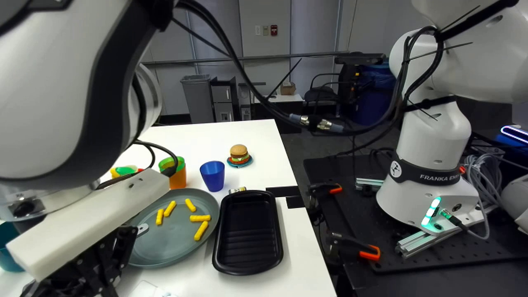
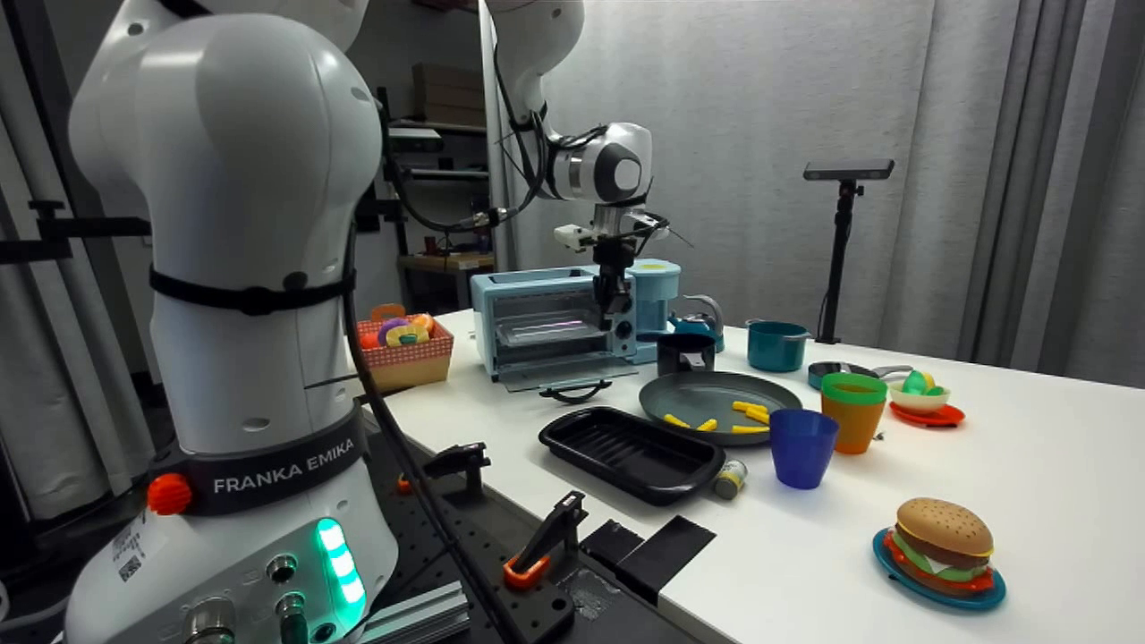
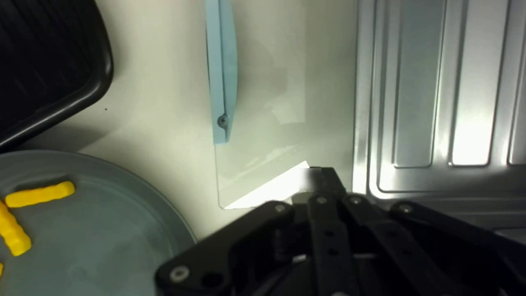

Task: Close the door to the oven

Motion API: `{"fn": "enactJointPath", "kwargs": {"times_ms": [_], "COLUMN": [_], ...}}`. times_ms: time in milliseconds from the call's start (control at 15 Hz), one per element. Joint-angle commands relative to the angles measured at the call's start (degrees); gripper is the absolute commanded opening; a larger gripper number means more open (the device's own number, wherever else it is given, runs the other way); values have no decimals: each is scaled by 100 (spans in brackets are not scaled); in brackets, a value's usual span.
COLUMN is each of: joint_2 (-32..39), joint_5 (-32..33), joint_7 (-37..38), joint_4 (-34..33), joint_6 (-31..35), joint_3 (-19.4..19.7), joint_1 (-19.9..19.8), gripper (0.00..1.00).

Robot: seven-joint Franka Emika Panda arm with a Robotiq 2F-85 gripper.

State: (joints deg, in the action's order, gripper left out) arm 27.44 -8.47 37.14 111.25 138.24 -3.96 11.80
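Note:
The light blue toy oven stands at the back of the table in an exterior view. Its clear door is folded down, lying low in front of it, with the handle at the outer edge. In the wrist view the clear door has a light blue handle, beside a ridged silver surface. My gripper is in front of the oven's right part, above the door's right end. In the wrist view its fingers are together with nothing seen between them.
A grey plate with several yellow sticks and a black tray lie near the door. A black pot stands to the door's right. A basket stands left of the oven. A blue cup and toy burger stand farther off.

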Motion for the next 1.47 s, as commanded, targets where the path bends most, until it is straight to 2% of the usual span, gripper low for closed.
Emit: {"fn": "enactJointPath", "kwargs": {"times_ms": [0, 400, 867, 1133, 1400], "joint_2": [87, 132, 89, 114, 105], "joint_5": [-497, -1162, -2319, -2990, -3491], "joint_7": [-49, -349, -1585, -2248, -2678], "joint_4": [86, 381, 469, 499, 553], "joint_6": [422, 950, 1832, 2110, 2147], "joint_3": [-57, -204, -862, -1211, -1275], "joint_1": [-93, -218, -577, -867, -931], "gripper": [0, 0, 0, 0, 0]}}
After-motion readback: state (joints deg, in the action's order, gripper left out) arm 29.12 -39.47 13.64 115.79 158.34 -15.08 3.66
